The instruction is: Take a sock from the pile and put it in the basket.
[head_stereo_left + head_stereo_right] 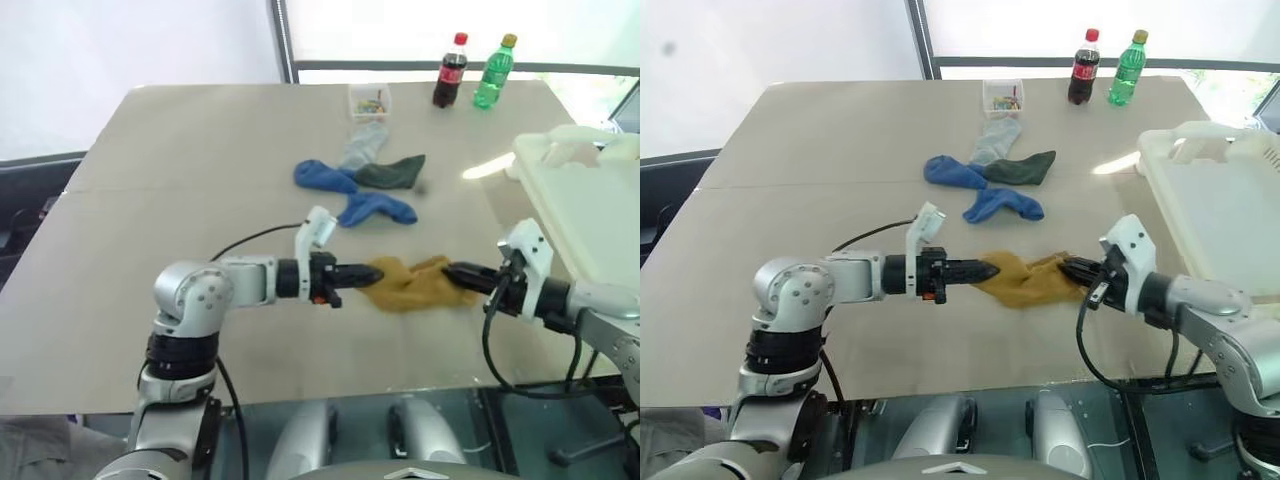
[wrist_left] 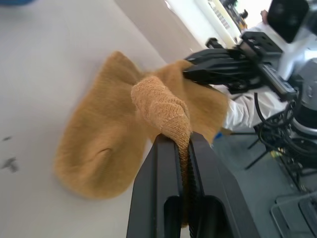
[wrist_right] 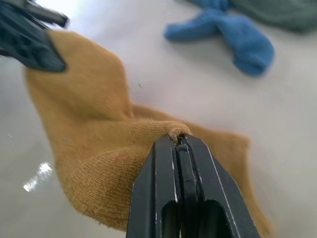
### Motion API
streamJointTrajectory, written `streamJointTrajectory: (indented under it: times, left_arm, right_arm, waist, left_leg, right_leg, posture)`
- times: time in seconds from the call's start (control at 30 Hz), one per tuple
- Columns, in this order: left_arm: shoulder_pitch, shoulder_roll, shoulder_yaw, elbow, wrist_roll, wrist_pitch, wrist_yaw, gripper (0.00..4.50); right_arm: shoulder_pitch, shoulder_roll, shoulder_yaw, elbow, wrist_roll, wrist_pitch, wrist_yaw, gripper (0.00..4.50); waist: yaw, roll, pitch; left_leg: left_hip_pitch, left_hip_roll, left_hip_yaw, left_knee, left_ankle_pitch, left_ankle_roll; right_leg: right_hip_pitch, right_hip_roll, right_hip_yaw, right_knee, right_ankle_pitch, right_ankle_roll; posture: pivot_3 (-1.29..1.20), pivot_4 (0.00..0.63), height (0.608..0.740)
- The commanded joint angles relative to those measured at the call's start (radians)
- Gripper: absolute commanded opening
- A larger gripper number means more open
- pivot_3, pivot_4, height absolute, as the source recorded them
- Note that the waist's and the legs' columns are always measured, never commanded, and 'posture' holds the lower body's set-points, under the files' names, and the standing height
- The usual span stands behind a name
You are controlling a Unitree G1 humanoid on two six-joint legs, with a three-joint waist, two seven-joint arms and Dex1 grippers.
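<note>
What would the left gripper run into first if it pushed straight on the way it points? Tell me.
The left gripper, shut on the mustard sock, points across at the right gripper, which pinches the sock's other end. Beyond the sock itself, it would probably meet that gripper first, though depth is uncertain.

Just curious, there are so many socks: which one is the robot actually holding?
The mustard-yellow sock, pinched at either end between the left tool and the right tool. The blue, green and grey socks lie untouched farther back on the table.
</note>
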Motion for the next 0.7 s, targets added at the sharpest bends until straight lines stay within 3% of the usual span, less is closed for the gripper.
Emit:
streamJointTrajectory:
  times: [0.03, 0.37, 0.7]
  left_arm:
    - [-0.002, -0.004, -0.004, -0.017, -0.018, -0.008, -0.002, 0.03]
    - [0.146, 0.038, 0.016, -0.104, -0.013, -0.049, 0.020, 0.03]
    - [0.211, -0.080, 0.005, -0.100, 0.079, -0.214, 0.157, 0.03]
  right_arm:
    - [0.007, -0.018, 0.002, 0.025, -0.050, -0.081, 0.015, 0.00]
    - [-0.004, 0.006, -0.008, 0.067, -0.111, -0.187, -0.013, 0.00]
    - [0.003, 0.022, 0.078, 0.155, -0.203, -0.298, 0.008, 0.00]
  waist:
    - [0.001, 0.000, 0.000]
    - [0.005, 0.000, 0.000]
    - [0.014, 0.000, 0.000]
  left_leg:
    - [0.000, 0.000, 0.000, 0.000, 0.000, 0.000]
    - [-0.001, 0.000, 0.000, 0.000, 0.000, -0.001]
    - [0.000, 0.000, -0.001, 0.000, 0.001, -0.002]
  right_leg:
    - [0.000, 0.000, 0.000, 0.000, 0.000, 0.000]
    - [0.000, 0.000, 0.000, -0.001, 0.000, 0.000]
    - [0.002, -0.001, -0.001, -0.004, 0.000, 0.000]
  posture:
    - [0.00, 0.150, 0.740]
    - [0.00, 0.150, 0.740]
    - [0.00, 0.150, 0.740]
